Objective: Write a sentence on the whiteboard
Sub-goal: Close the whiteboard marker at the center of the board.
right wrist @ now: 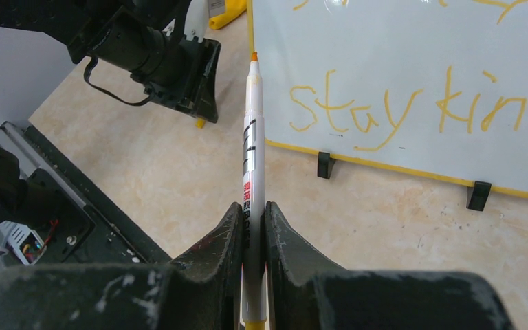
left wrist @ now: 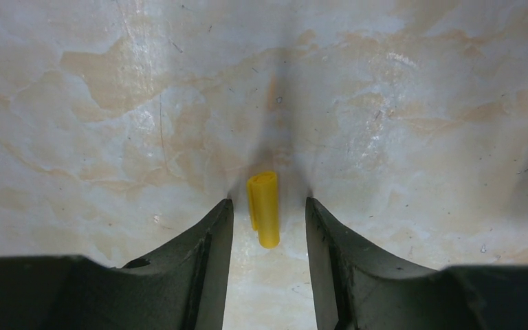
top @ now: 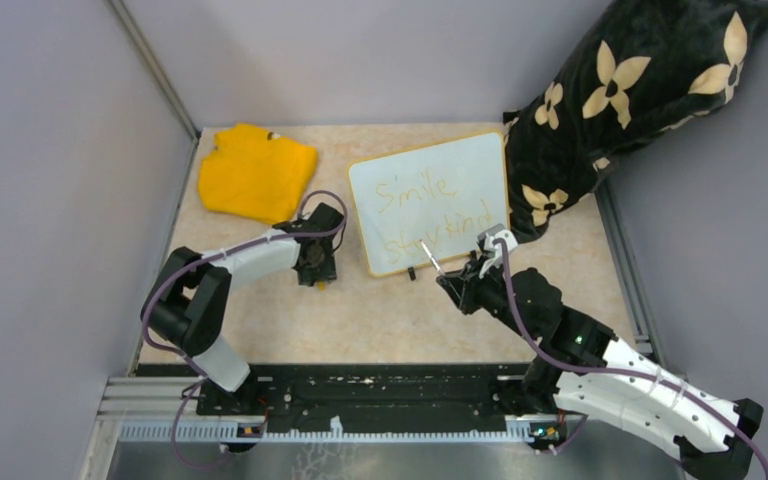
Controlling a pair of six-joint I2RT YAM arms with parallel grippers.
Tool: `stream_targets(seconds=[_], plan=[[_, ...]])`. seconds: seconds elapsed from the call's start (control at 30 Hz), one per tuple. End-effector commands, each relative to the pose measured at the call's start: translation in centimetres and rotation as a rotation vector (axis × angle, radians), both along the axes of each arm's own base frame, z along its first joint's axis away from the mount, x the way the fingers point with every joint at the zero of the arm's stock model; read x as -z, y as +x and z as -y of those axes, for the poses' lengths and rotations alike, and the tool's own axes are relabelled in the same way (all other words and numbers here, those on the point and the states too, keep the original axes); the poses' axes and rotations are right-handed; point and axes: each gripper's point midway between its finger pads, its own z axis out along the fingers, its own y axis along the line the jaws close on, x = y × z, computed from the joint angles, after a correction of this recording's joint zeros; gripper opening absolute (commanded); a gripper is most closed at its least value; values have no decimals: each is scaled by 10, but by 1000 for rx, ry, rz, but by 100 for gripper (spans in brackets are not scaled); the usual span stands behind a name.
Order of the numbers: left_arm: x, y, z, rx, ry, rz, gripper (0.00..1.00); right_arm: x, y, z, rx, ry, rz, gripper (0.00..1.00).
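Clamping marker (right wrist: 253,137), right jaws near whiteboard (right wrist: 385,41) lower edge; left jaws part-open, straddling yellow cap (left wrist: 264,206).

The whiteboard (top: 430,200) is glossy and smooth and catches glare. The table (top: 360,320) has a polished, marbled, stone-look surface with fine scratches. At nine o'clock from the board lies a soft, matt yellow cloth (top: 257,172), and at two o'clock a plush, velvety cushion (top: 620,90). The marker (right wrist: 253,172) and the yellow cap (left wrist: 265,206) are smooth plastic. The fingers (right wrist: 206,268) of the right gripper (right wrist: 253,207) are matt black and scuffed.
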Motion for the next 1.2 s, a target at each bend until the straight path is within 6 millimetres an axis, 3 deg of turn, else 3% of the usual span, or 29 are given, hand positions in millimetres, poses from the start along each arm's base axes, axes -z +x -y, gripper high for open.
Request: stream_targets(seconds=[0.0,0.5,0.9,1.03,1.17], plan=[[35,-29,-15,-29,66,-116,47,-35,3,1,15,58,70,0],[41,-38,-15,-6,37,-124,34,-35,4,7,39,64,72,0],[35,-43,-18,-15,18,-99,0,-33,4,5,36,57,69,0],[12,-38,-18,-30,-7,-32,0,-35,4,6,35,56,66,0],[-45,-21,-14,-14,-55,104,0,-43,5,7,40,56,78,0]])
